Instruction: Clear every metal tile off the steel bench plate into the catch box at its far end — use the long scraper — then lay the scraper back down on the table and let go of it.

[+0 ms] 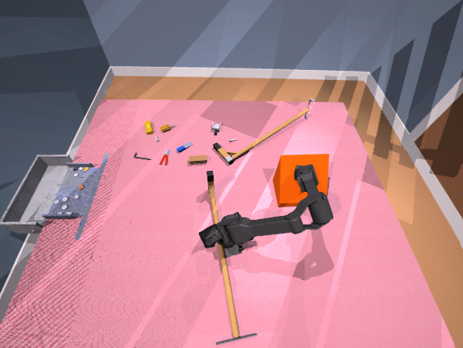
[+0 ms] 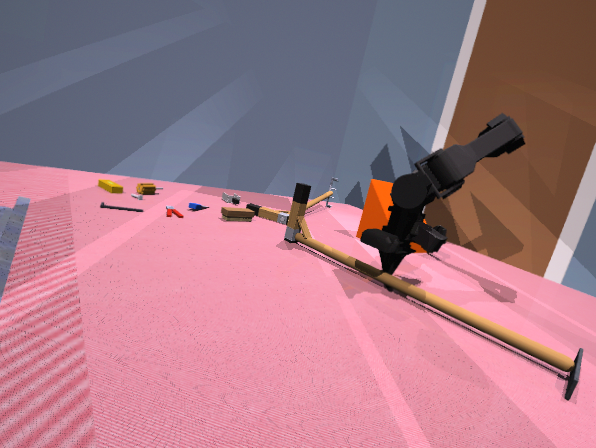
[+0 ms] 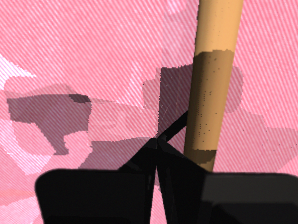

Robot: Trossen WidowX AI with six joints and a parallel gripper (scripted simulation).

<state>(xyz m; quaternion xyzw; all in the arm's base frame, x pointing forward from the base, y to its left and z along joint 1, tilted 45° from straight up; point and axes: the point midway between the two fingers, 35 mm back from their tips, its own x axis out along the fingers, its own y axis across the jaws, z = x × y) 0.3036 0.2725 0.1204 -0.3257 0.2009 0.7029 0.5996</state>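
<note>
The long scraper (image 1: 227,287) (image 2: 475,317) (image 3: 212,90) lies flat on the pink table, a tan pole with its dark blade (image 1: 236,339) (image 2: 574,374) at the near end. My gripper (image 1: 229,248) (image 2: 389,272) (image 3: 155,143) is down at the middle of the pole. Its fingers are closed together just beside the pole, with nothing between them. The steel bench plate (image 1: 90,186) lies at the far left with several small metal tiles (image 1: 62,200) on it. The grey catch box (image 1: 23,194) stands at its outer end.
An orange block (image 1: 287,182) (image 2: 375,210) carries the arm's base. A second long-handled tool (image 1: 272,133) (image 2: 320,198) lies behind the scraper. Small tools are scattered at the back: a yellow block (image 1: 148,127), red pliers (image 1: 166,158), a hex key (image 1: 141,157), a wooden block (image 1: 198,158).
</note>
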